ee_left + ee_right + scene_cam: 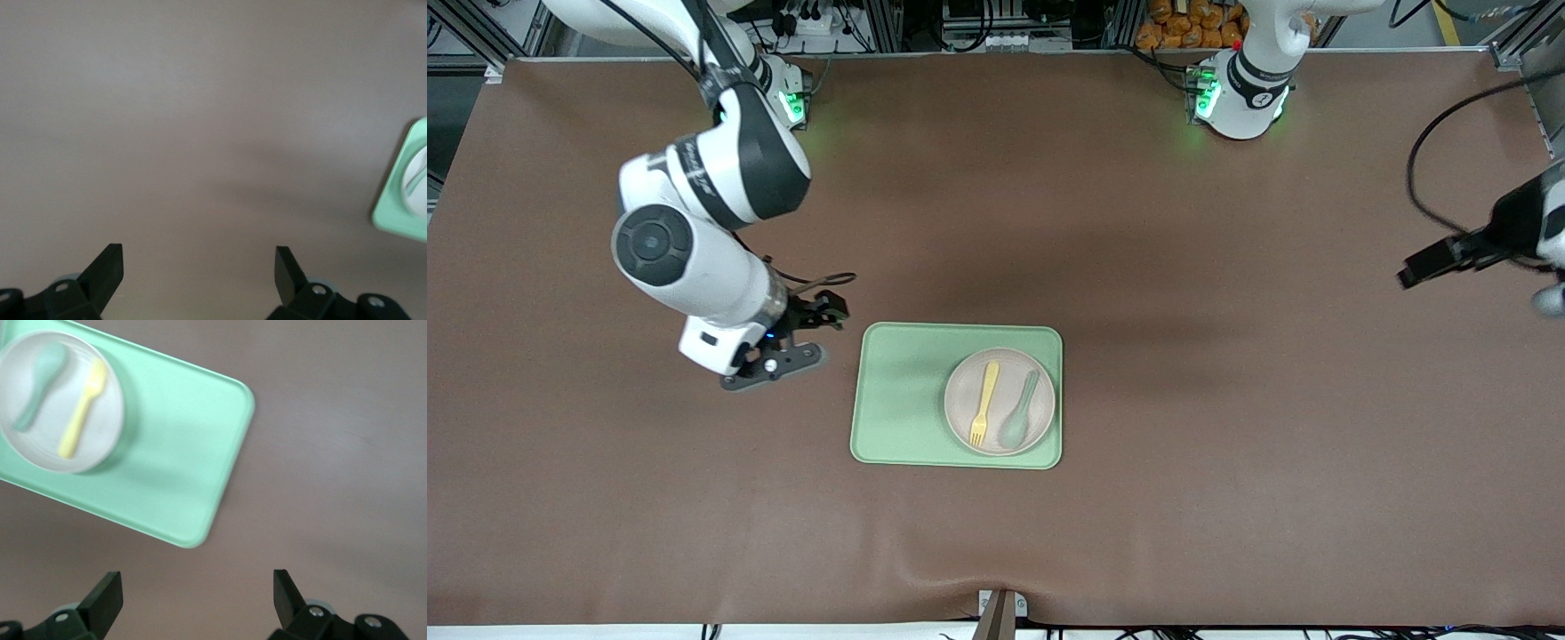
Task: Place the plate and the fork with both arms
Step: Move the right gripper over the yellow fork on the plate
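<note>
Left arm mostly cut off by front view's edge; only its dark pincer and a wrist part show there. Left wrist view: tray (402,212) cropped to 1 corner, plate (418,179) a blurred sliver. Right wrist view: tray (180,453) and plate (60,403) cut by the edge, fork (83,407) tines blurred, spoon (41,383) soft. Both pincers' bases cropped in wrist views.

plate (1000,402): pale beige-pink; fork (985,403): pale yellow; spoon (1020,412): pale green; tray (907,400): light green; table (1227,356): brown
</note>
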Motion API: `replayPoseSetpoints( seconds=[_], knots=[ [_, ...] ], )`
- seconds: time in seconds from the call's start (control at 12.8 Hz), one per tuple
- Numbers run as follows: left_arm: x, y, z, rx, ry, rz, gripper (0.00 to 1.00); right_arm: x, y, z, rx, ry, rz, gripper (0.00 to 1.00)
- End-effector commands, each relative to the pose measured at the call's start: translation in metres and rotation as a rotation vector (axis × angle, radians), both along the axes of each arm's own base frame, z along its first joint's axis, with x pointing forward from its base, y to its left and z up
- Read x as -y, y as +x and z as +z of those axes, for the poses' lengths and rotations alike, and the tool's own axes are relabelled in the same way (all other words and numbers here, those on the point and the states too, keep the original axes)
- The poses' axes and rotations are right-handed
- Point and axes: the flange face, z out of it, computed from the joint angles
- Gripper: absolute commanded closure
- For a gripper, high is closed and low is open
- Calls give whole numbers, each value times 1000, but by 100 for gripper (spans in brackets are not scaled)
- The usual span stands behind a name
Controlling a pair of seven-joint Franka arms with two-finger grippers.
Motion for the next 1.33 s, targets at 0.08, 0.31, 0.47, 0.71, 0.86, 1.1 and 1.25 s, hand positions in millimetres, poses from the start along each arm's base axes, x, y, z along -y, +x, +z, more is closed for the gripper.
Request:
replayPoseSetpoints(
  seconds=[0.08,0.31,0.47,0.71,0.86,1.1,1.25],
  knots=[
    [-17,-25,30,3,21,-54,0,-59,1,-45,42,77,15,0],
    [-16,-27,28,-13,17,-59,0,-125,-17,-86,113,98,95,0],
    [-11,-38,31,-13,19,-59,0,-150,-17,-103,141,112,118,0],
    [-9,-35,25,-24,18,-62,0,-175,-15,-127,122,110,30,0],
    [-4,-32,23,-20,2,-72,0,-181,-8,-133,111,113,-114,0],
    [-3,-27,18,-18,-17,-79,0,-185,4,-132,112,122,-243,0],
    [-7,-26,21,-2,-20,-78,0,-182,8,-143,86,112,-337,0]
  ],
)
